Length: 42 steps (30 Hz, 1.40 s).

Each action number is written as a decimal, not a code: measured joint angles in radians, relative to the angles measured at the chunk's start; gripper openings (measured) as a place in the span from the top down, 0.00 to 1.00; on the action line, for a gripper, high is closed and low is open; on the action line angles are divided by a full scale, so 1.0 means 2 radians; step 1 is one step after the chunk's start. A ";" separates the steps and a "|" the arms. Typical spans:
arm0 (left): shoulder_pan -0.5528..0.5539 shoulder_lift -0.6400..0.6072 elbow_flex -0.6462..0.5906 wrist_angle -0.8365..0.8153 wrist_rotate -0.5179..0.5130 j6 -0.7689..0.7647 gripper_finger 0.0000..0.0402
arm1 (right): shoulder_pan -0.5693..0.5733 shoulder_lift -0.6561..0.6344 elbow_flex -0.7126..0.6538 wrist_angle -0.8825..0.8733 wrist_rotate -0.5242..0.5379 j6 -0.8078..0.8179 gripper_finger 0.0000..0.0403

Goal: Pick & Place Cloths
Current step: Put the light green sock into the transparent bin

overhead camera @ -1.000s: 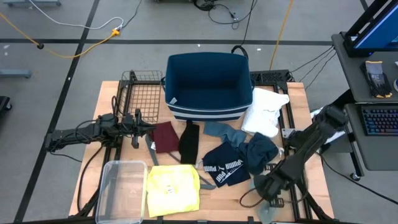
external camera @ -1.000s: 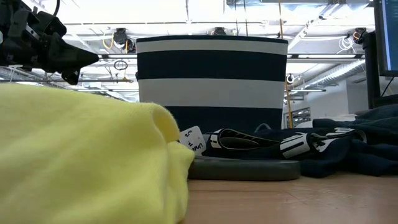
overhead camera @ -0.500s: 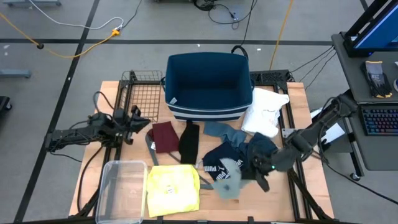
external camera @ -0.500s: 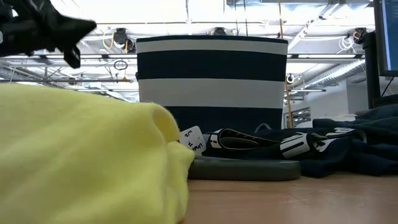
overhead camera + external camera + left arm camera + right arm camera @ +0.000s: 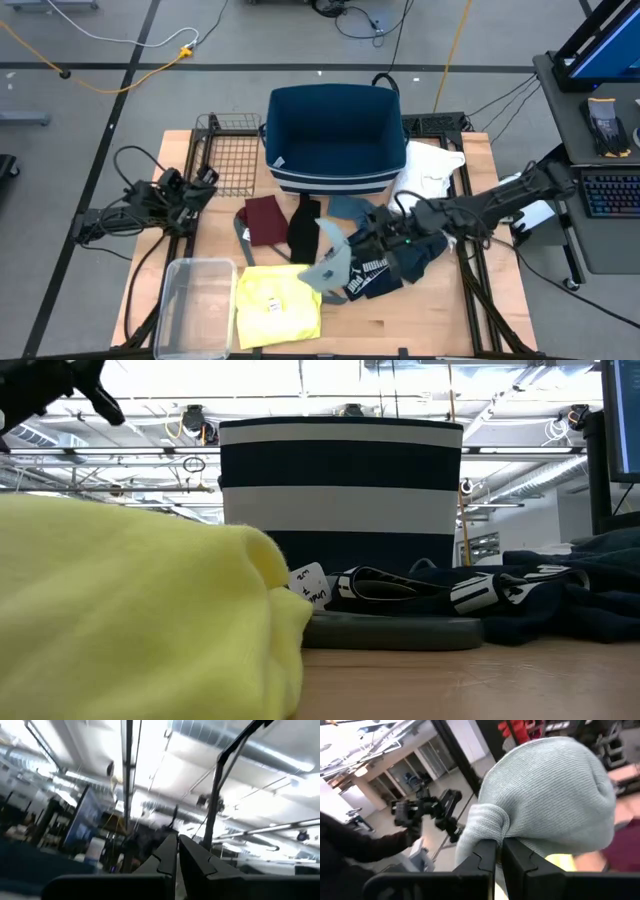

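The wooden surface (image 5: 440, 320) carries a navy bin (image 5: 335, 140) beyond the right pincer (image 5: 352, 250). Left of this pincer lie a black piece (image 5: 303, 228), a maroon piece (image 5: 266, 219), a yellow T-shirt (image 5: 277, 305) and a clear tub (image 5: 195, 305). A white shirt (image 5: 428, 178) lies behind it.

Cloths, assorted, on the wooden table in front of the navy basket:
- Yellow T-shirt (image 5: 277, 303): flat, front left, beside a clear tub; fills the low view's left.
- Maroon piece (image 5: 265, 219): flat, folded, left of centre.
- Black piece (image 5: 304, 227): narrow strip, just beside the maroon piece.
- Grey-blue piece (image 5: 352, 210): crumpled, centre.
- Navy white-lettered fabric (image 5: 372, 274): bunched, front centre.
- Dark blue piece (image 5: 420, 250): heaped, right of it.
- White shirt (image 5: 424, 178): rumpled, right of the basket.
- Light grey knit piece (image 5: 555, 800): lifted above the pile, pinched at a fold.
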 joint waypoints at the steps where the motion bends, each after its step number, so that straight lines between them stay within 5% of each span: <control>1: 0.000 0.000 0.000 0.010 0.000 0.002 0.95 | -0.009 0.005 0.000 0.012 -0.007 -0.007 0.99; 8: 0.000 0.000 0.000 0.042 0.000 -0.007 0.95 | -0.049 0.041 0.000 0.084 -0.043 -0.034 0.99; 21: 0.000 0.034 0.003 -0.008 -0.022 -0.004 0.95 | -0.059 0.049 0.000 0.085 -0.042 -0.056 0.99; 33: -0.036 0.260 0.197 -0.139 -0.026 0.059 0.95 | -0.082 0.049 0.000 0.087 -0.040 -0.072 0.99; 42: -0.085 0.435 0.337 -0.148 -0.027 0.128 0.95 | -0.099 0.049 0.000 0.095 -0.025 -0.101 0.99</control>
